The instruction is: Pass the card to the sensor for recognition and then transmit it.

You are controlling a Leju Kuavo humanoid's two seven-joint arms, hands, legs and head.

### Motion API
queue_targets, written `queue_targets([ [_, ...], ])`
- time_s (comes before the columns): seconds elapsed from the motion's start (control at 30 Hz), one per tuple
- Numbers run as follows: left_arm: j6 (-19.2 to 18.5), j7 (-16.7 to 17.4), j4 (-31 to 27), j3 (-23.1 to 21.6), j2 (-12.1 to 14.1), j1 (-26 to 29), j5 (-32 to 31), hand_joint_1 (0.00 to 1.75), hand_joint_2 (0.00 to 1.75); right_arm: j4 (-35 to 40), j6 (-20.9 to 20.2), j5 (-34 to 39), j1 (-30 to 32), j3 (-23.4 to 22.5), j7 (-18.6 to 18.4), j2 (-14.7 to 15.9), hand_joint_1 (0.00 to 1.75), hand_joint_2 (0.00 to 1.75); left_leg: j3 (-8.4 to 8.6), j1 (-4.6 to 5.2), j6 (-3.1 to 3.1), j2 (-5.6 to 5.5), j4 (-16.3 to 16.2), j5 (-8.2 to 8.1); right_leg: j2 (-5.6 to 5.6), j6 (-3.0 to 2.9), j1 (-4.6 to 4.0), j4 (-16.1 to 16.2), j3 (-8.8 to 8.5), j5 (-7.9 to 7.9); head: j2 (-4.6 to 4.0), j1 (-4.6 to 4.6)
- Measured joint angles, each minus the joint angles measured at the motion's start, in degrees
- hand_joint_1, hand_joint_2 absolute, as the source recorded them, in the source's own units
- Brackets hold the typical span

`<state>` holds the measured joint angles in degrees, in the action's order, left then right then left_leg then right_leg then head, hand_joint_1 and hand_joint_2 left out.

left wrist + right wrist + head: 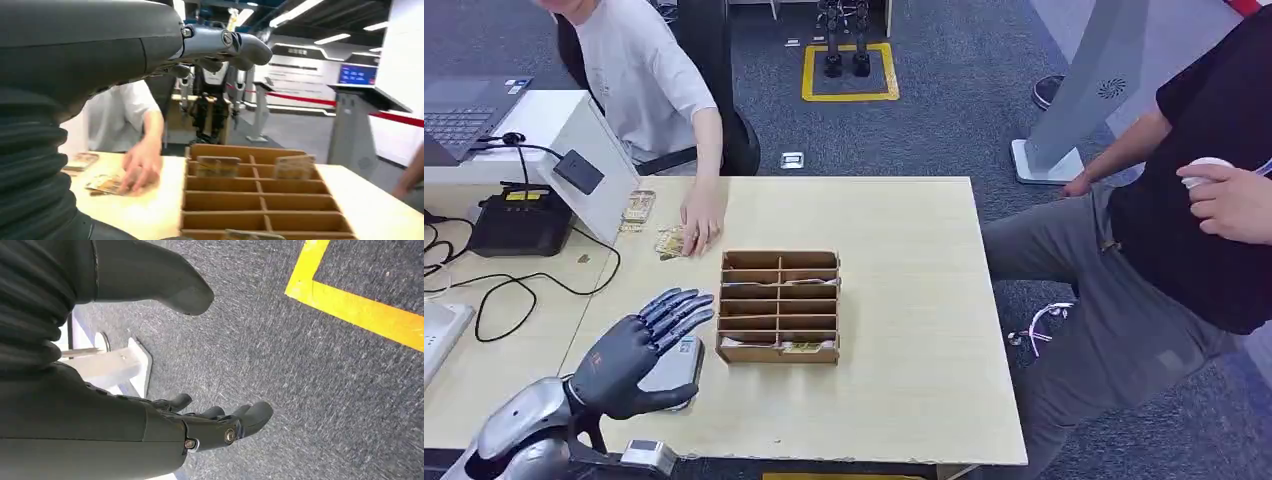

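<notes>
Cards [671, 241] under person's hand [702, 225], print unreadable; left hand [639, 350] spread, empty; right hand [220, 420] loosely spread, empty.

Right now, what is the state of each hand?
Left hand: open, fingers spread, holding nothing.
Right hand: open, hanging over the floor, holding nothing.
</notes>
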<state>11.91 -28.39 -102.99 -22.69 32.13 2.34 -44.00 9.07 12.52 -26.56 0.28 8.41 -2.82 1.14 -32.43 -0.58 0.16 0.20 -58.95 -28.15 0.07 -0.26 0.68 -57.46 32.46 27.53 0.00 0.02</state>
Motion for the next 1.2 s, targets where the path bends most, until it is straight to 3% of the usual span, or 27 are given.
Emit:
queue_targets([
  [0.1,-0.89,3.54,0.04,-4.64,-1.27,-2.25,-2.28,0.0,1.75,0.02,0.09,0.04,-0.18,-0.13,0.31,0.0,0.0,1.75,-0.01,0.03,0.04,-0.04,-0.01,0.02,-0.05,0.01,0.0,0.0,-0.02,0.0,0.02,0.0],
  [0.27,3.77,14.1,2.74,-13.6,-5.14,-5.96,-10.91,0.0,1.75,0.02,0.07,0.0,-0.5,-0.33,-0.55,0.0,0.0,1.75,-0.01,0.06,0.05,-0.02,-0.03,0.02,-0.02,0.06,0.01,0.01,-0.01,-0.04,0.02,0.0],
  [0.37,5.51,17.59,4.8,-16.27,-6.53,-7.66,-11.61,0.0,1.75,0.02,0.11,-0.11,-0.49,-0.33,-0.92,0.0,0.0,1.75,-0.02,0.05,0.05,-0.02,-0.03,0.02,-0.02,0.06,0.01,0.01,0.0,-0.04,0.02,0.0],
  [0.73,5.68,21.59,9.44,-17.92,-8.39,-9.3,-12.18,0.0,1.75,0.02,0.26,-0.74,-0.47,-0.33,-1.07,0.0,0.0,1.75,-0.03,0.01,0.04,-0.01,-0.03,0.03,0.0,0.05,0.01,0.0,0.03,-0.03,0.02,0.02],
  [1.2,5.82,22.38,13.47,-16.56,-9.11,-8.43,-12.63,0.0,1.75,0.02,0.57,-1.25,-0.45,-0.33,-0.28,-0.02,0.0,1.75,-0.07,0.02,0.04,-0.03,-0.03,0.02,0.0,0.06,0.01,0.0,0.03,-0.03,0.0,0.0],
])
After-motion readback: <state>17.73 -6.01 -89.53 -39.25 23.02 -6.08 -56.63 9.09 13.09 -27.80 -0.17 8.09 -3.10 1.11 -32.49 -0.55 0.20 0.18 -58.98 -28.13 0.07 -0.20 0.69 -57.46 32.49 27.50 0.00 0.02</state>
